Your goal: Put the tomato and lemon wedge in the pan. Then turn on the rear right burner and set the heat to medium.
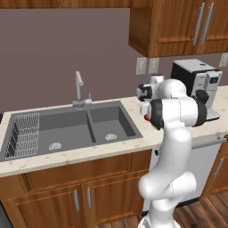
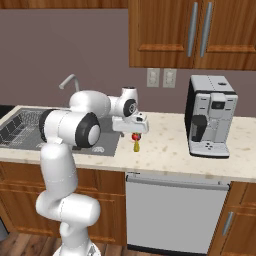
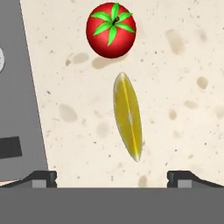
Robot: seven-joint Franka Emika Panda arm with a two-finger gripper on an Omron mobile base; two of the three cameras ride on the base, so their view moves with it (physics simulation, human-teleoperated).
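Directly beneath the fingers (image 3: 112, 177), which stand spread wide and hold nothing, the lemon wedge (image 3: 127, 116) lies on the speckled table (image 3: 183, 65), with the tomato (image 3: 111, 29) just beside its tip at 12 o'clock in the hand view. The sink (image 3: 17, 87) edge runs along 9 o'clock. The wedge's long axis points from about 12 toward 6 o'clock, leaning slightly to 5, so the spread fingers already straddle its thin width. Descending straight, centred on the wedge's middle and clear of the tomato, looks the sound approach.
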